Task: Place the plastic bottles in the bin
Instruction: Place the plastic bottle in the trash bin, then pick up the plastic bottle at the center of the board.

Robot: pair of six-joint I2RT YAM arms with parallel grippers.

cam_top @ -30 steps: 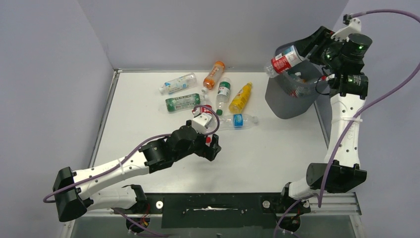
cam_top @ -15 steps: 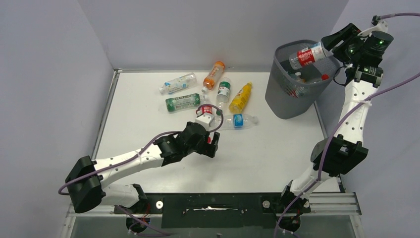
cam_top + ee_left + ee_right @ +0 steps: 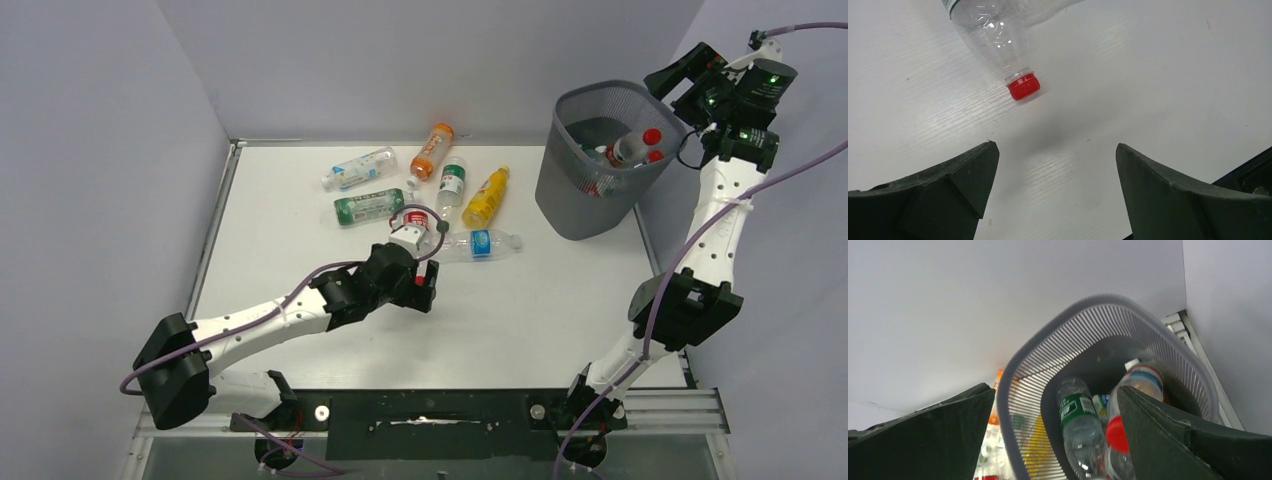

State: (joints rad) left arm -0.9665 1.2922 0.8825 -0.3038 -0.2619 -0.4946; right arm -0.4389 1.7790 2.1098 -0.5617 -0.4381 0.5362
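So, Ben, where do the small clear plastic bottles (image 3: pixel 368 207) stand?

Well, Ana, several lie inside the dark grey wire-mesh bin (image 3: pixel 575 190). From the right wrist I see a green-labelled one (image 3: pixel 1078 415) and a red-capped one (image 3: pixel 1135 385) slumped against its wall. About seven more lie on their sides in a loose cluster on the white desk (image 3: pixel 540 310), among them an orange bottle (image 3: pixel 432 151) and a yellow one (image 3: pixel 486 197).

And the right end effector (image 3: pixel 680 80)?

High, just beside the bin's far rim, jaws wide with nothing between them. I judge it sits there so that anything let go drops straight into the mouth.

And the left end effector (image 3: pixel 425 290)?

Low over the desk at the near edge of the cluster, jaws wide and empty too. A clear bottle with a red cap (image 3: pixel 998 35) lies just ahead of it, cap toward it. The wide spread suits straddling that body, so I take it as the next pick. Round and light, it may roll if nudged.
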